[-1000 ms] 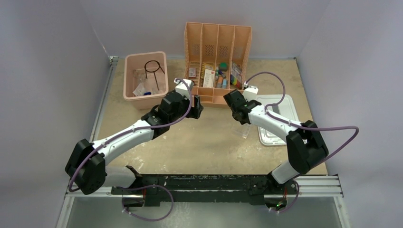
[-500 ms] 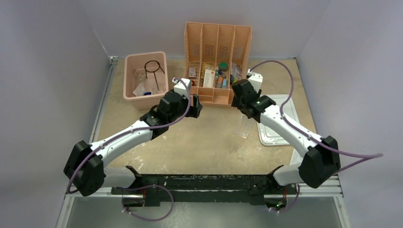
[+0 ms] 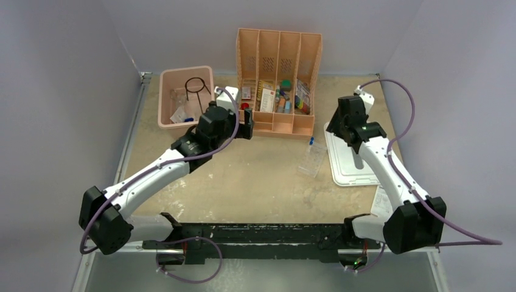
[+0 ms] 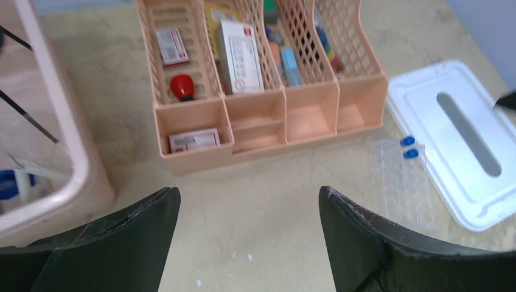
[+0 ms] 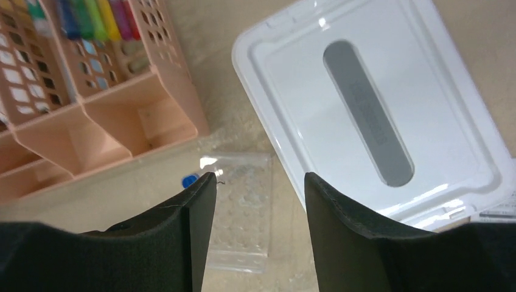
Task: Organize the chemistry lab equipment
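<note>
A clear plastic tube rack [image 3: 310, 160] lies flat on the table between the orange organizer and the white lid. It also shows in the left wrist view [image 4: 404, 188] and the right wrist view [image 5: 243, 213]. Thin blue-capped tubes [image 3: 311, 142] lie at its far end [image 4: 409, 147] [image 5: 190, 180]. The black wire ring tripod [image 3: 196, 86] and white and clear small items sit in the pink bin [image 3: 165, 100]. My left gripper [image 3: 246, 126] [image 4: 247, 191] is open and empty before the organizer's front. My right gripper [image 3: 336, 131] [image 5: 258, 177] is open and empty, above the rack and the lid's edge.
The orange divider organizer [image 3: 278, 79] [image 4: 261, 103] [image 5: 91, 79] with colourful items stands at the back centre. The white lid [image 3: 356, 164] [image 4: 462, 140] [image 5: 371, 115] lies at the right. The pink bin's wall [image 4: 61, 152] is close on my left gripper's left.
My right arm has swung right and back from the organizer's front to above the lid's left edge, uncovering the rack and blue-capped tubes. My left gripper has shifted slightly left and farther.
</note>
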Robot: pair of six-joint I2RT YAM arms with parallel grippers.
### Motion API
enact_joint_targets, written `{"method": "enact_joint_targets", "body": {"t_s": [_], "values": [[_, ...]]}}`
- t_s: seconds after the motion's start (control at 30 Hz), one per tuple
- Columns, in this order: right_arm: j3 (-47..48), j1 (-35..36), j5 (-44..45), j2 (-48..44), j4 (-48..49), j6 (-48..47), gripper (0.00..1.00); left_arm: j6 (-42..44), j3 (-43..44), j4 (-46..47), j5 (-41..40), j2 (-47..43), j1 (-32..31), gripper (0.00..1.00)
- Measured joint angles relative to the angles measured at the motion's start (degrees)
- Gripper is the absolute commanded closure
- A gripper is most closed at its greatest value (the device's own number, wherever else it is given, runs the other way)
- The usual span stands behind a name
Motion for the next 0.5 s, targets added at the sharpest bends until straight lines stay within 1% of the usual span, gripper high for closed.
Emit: {"method": "enact_joint_targets", "body": {"t_s": [0.03, 0.1, 0.17, 0.33, 0.5], "values": [[-1.0, -0.5, -0.7, 0.0, -0.1, 0.0, 0.46, 0.5, 1.4, -0.6, -0.9, 0.0, 0.0, 0.16], [-4.2, -1.9, -3.0, 0.4, -0.5, 0.2, 0.53, 0.9, 4.0, -1.2, -2.5, -0.6, 0.3, 0.16], [-7.1, -3.2, -4.7, 1.2, -0.9, 0.4, 0.56, 0.7, 5.2, -1.4, -3.4, -1.2, 0.5, 0.16], [-13.3, -5.7, -9.4, 4.4, -0.8, 0.8, 0.54, -2.1, 8.8, -4.4, -2.5, -0.7, 1.5, 0.16], [-15.6, -5.8, -12.6, 8.6, 0.2, 0.2, 0.52, -4.8, 8.9, -4.5, -1.2, -0.7, 1.7, 0.16]]}}
